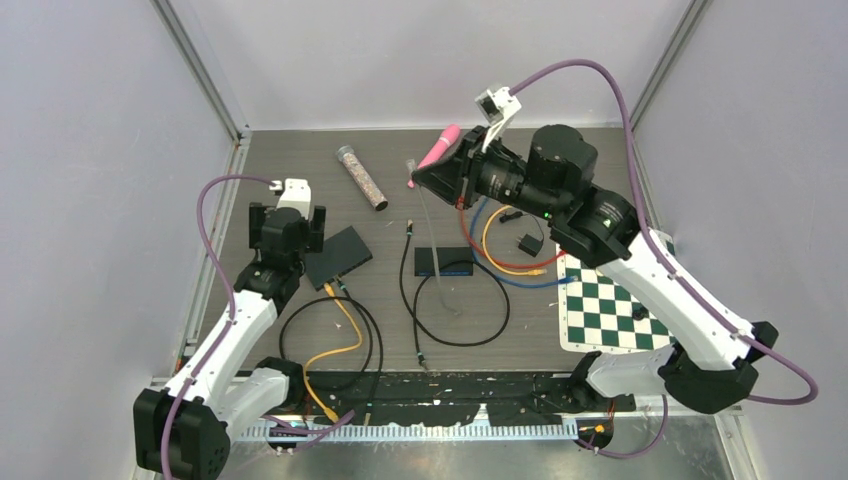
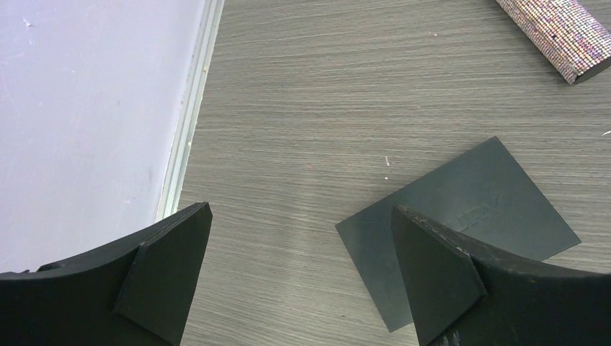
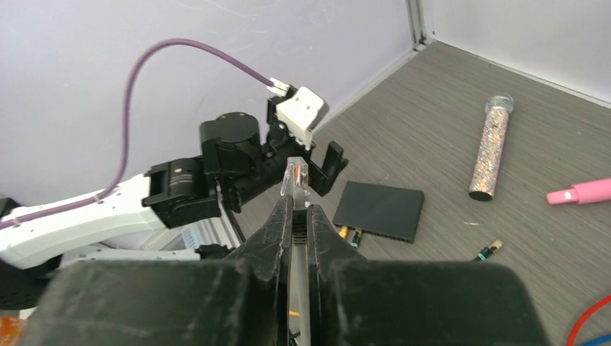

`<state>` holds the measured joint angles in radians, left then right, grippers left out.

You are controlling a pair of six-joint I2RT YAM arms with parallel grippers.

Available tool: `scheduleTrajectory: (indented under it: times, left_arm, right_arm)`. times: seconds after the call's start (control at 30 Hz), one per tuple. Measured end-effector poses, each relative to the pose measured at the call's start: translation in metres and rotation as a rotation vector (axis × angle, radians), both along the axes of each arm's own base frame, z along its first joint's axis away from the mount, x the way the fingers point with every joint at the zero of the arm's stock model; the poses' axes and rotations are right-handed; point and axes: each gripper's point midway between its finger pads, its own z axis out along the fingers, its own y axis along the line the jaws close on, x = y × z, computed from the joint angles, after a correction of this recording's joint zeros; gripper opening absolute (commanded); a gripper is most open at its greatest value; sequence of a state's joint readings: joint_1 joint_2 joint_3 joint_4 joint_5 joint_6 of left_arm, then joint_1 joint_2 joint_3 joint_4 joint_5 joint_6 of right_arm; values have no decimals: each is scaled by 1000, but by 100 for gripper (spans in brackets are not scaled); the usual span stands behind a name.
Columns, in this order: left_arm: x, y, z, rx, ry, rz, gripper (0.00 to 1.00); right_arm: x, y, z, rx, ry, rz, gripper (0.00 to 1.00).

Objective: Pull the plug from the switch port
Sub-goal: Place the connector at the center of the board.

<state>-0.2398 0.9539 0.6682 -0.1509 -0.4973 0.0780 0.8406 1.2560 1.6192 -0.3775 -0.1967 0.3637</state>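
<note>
My right gripper [image 1: 414, 178] is shut on a clear network plug [image 3: 296, 175] and holds it high above the table's back middle. The plug's tip sticks out past the fingertips. Its pale cable [image 1: 436, 260] hangs down across the black switch [image 1: 445, 262], which lies flat mid-table with red, blue, yellow and black cables at it. The plug is clear of the switch. My left gripper [image 1: 287, 215] is open and empty, low over the table, beside a flat black box [image 2: 461, 223] that lies to its right.
A glitter tube [image 1: 362, 178] and a pink marker [image 1: 438, 146] lie at the back. A checkerboard mat [image 1: 605, 310] lies front right, with a small black adapter [image 1: 530, 243] near it. Yellow and black cables [image 1: 345, 340] loop from the black box [image 1: 337, 256] towards the front edge.
</note>
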Motion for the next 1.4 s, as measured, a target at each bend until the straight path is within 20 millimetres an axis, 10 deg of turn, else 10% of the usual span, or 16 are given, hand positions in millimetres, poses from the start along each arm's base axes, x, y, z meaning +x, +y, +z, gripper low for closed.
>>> scheduleTrajectory:
  times: [0.23, 0.47, 0.63, 1.0, 1.4]
  left_arm:
    - [-1, 0, -1, 1, 9, 0, 100]
    - [-3, 0, -5, -12, 20, 6, 100]
    - [-5, 0, -5, -11, 24, 7, 99]
    - [-3, -4, -14, -12, 66, -11, 99]
    - [0, -15, -20, -35, 101, -72, 100]
  right_arm:
    - [45, 37, -52, -145, 89, -27, 5]
    - [128, 88, -202, -348, 353, -73, 5]
    - [171, 90, -292, -410, 532, -139, 5]
    - [206, 82, -310, -316, 623, -232, 20]
    - [182, 80, -361, -350, 716, -171, 37]
